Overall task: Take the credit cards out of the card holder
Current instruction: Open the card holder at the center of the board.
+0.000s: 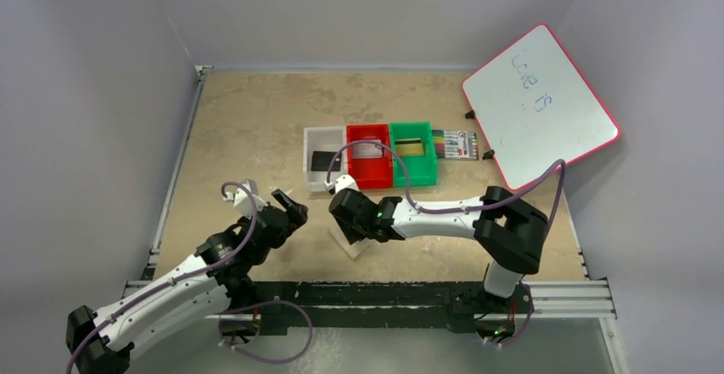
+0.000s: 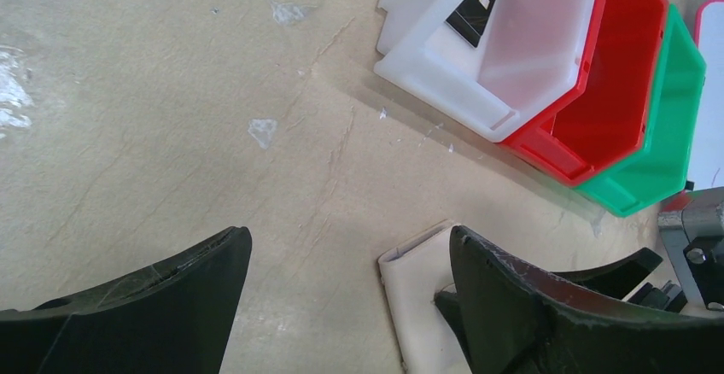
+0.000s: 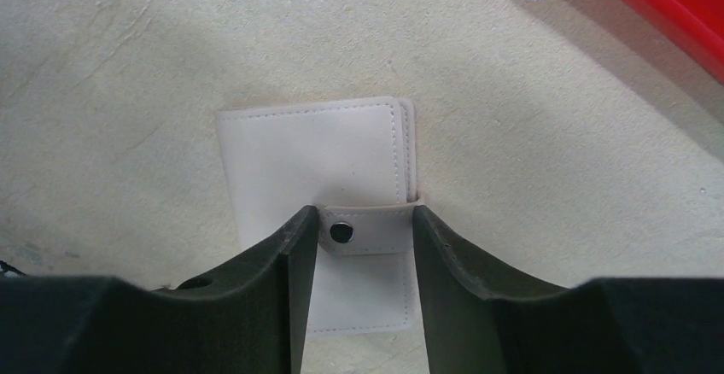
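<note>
The right pincer (image 3: 363,220), seen through its own wrist camera, sets its black fingers (image 3: 282,263) on either side of a pale snap tab (image 3: 376,220). I cannot tell whether they clench it or only flank it. The top view shows just a pale corner there under the arm. The left pincer (image 2: 350,246) is released over bare tabletop (image 2: 171,118).

The small cream stitched card holder (image 3: 316,152) lies flat and folded shut, its dark stud fastened, on the near side of the red plastic bin (image 2: 615,92). The left wrist view shows a black card (image 2: 472,11) inside the white plastic bin (image 2: 427,58) touching the red bin.
</note>
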You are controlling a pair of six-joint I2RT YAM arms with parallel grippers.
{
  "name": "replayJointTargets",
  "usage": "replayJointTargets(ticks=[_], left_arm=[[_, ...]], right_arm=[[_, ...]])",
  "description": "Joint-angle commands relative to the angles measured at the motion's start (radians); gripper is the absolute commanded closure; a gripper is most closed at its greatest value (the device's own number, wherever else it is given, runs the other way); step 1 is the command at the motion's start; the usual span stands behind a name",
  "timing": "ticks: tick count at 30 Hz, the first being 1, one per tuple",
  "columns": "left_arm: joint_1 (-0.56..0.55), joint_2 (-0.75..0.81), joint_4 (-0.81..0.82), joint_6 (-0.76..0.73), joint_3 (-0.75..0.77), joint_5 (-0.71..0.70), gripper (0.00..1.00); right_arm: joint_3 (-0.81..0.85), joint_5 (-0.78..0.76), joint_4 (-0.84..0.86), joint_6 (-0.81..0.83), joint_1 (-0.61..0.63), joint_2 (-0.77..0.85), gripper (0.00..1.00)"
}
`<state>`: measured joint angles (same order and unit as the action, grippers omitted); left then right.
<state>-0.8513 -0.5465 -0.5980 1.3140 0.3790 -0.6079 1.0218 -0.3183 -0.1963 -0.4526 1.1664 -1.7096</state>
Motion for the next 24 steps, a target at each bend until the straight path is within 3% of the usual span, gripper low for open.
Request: replayJointTargets(ticks=[1,12,24], left_arm=[[0.001,-0.046,0.107,-0.041,-0.010,0.060,0.15],[0.000,-0.231,0.399,-0.100,-0.074,0.295,0.17],[-0.002,-0.407,0.581,-0.084,-0.107,0.421,0.25]], right_arm=[[-0.007,-0.043,-0.028,-0.048,0.007,-0.019,0.55],[-0.028,0.000,0.022,-0.184,0.007,-0.043,0.87],[-0.134,0.054,0.177,-0.382,0.000,0.031,0.96]])
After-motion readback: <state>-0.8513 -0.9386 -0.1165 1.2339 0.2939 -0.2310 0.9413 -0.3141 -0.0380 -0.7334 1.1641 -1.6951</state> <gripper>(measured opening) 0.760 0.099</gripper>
